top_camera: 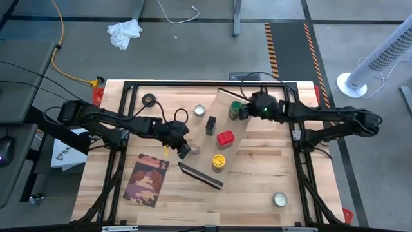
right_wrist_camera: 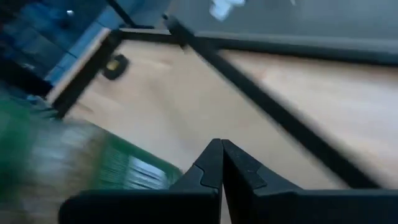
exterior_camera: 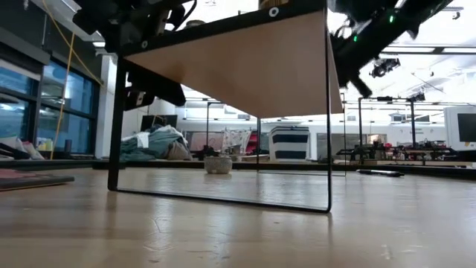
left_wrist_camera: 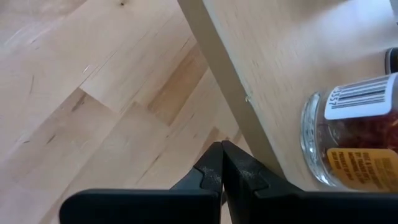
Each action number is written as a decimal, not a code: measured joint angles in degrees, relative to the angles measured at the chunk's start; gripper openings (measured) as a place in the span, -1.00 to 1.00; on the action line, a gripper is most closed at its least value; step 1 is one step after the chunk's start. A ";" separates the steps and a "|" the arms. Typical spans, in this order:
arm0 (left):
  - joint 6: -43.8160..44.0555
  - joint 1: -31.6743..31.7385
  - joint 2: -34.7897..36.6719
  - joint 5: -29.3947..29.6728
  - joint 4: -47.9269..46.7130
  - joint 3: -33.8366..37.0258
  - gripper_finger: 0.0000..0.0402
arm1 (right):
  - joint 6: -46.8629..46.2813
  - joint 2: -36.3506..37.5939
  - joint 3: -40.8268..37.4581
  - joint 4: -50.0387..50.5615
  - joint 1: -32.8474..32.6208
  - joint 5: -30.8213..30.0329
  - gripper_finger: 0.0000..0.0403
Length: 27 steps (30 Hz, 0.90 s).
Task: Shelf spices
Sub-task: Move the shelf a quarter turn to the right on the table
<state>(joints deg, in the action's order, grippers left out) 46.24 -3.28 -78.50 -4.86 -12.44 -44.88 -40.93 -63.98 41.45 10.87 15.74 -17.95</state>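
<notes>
The shelf [top_camera: 261, 129] is a light-wood board on thin black legs, standing slantwise on the table; the low view shows its underside [exterior_camera: 245, 59]. On it stand the green-lidded jar [top_camera: 235, 109], the black square tin [top_camera: 210, 124], the red-topped jar [top_camera: 225, 138] and the yellow-lidded jar [top_camera: 219, 162]. The tiny pale-lidded jar [top_camera: 199, 111] stands on the table beside the board. My left gripper [top_camera: 183, 152] is shut, by the board's left edge [left_wrist_camera: 236, 93], with the red-flake jar [left_wrist_camera: 351, 137] ahead. My right gripper [top_camera: 246, 111] is shut, right beside the green jar [right_wrist_camera: 118, 168]. My right gripper [right_wrist_camera: 221, 148] stands with shut fingers close against the right side of the green-lidded jar. Blur hides the spot, and I cannot tell whether it touches the jar.
A black tape roll [top_camera: 149, 100] lies at the table's far left. A flat round pale tin [top_camera: 279, 200] sits near the right front corner. A printed flat card or book [top_camera: 147, 179] lies at the left front, with a black bar [top_camera: 199, 175] beside it.
</notes>
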 joint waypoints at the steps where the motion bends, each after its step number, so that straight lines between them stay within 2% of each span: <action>1: 0.00 -0.01 0.00 -0.05 -0.03 -0.01 -1.00 | 2.07 1.39 1.44 1.37 0.15 0.47 -1.00; 4: 0.02 -0.12 0.00 -0.13 -0.03 -0.04 -1.00 | 6.21 5.67 6.51 9.40 0.10 2.00 -1.00; 8: -0.98 -0.12 0.00 0.41 -0.03 -0.04 -1.00 | 4.07 9.31 11.00 25.95 -2.20 2.06 -1.00; 10: -1.87 0.00 0.00 1.50 0.02 -0.04 -1.00 | 0.57 10.03 10.78 33.14 -4.10 2.11 -1.00; 13: -2.40 0.53 0.00 3.66 -0.01 -0.04 -1.00 | -5.65 10.06 7.15 37.82 -6.73 2.11 -1.00; 17: -2.40 1.66 0.00 4.08 -0.03 -0.04 -1.00 | -10.61 10.02 0.44 33.62 -7.94 1.20 -1.00; 20: -2.38 2.06 0.00 4.07 -0.07 -0.04 -1.00 | -12.34 9.91 -3.45 26.73 -7.77 -1.94 -1.00; 27: 0.79 2.13 0.00 4.08 -0.14 -0.07 -1.00 | -14.21 7.15 -7.17 14.55 -4.15 -4.14 -1.00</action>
<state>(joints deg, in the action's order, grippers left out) 47.02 -1.15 -78.50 -0.78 -12.58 -44.95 -55.15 -56.83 34.28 25.42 11.59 -22.09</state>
